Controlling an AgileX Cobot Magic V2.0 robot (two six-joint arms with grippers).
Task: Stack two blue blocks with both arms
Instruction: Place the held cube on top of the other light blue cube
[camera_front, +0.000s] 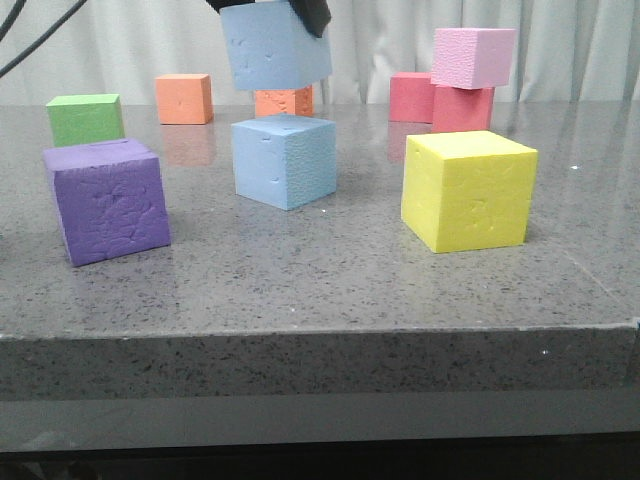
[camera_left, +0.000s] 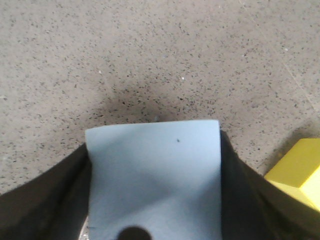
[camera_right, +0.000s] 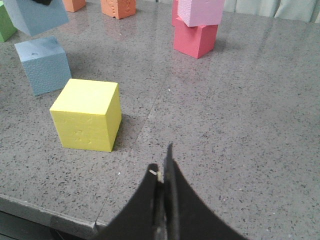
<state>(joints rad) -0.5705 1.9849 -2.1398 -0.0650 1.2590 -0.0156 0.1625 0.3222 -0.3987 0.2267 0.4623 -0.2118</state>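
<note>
My left gripper (camera_front: 268, 10) is shut on one pale blue block (camera_front: 274, 47) and holds it in the air, slightly tilted, above and a little behind the second blue block (camera_front: 284, 160), which rests on the table. In the left wrist view the held block (camera_left: 155, 175) fills the space between my black fingers (camera_left: 45, 200). The right wrist view shows the held block (camera_right: 35, 15) and the resting one (camera_right: 42, 65) far off. My right gripper (camera_right: 164, 167) is shut and empty, well above the table's near right part. It does not show in the front view.
A yellow cube (camera_front: 468, 190) stands right of the resting blue block, a purple cube (camera_front: 105, 200) left. Behind are a green cube (camera_front: 85, 118), two orange cubes (camera_front: 184, 98), and a pink cube on red ones (camera_front: 462, 80). The table's front edge (camera_front: 320, 330) is near.
</note>
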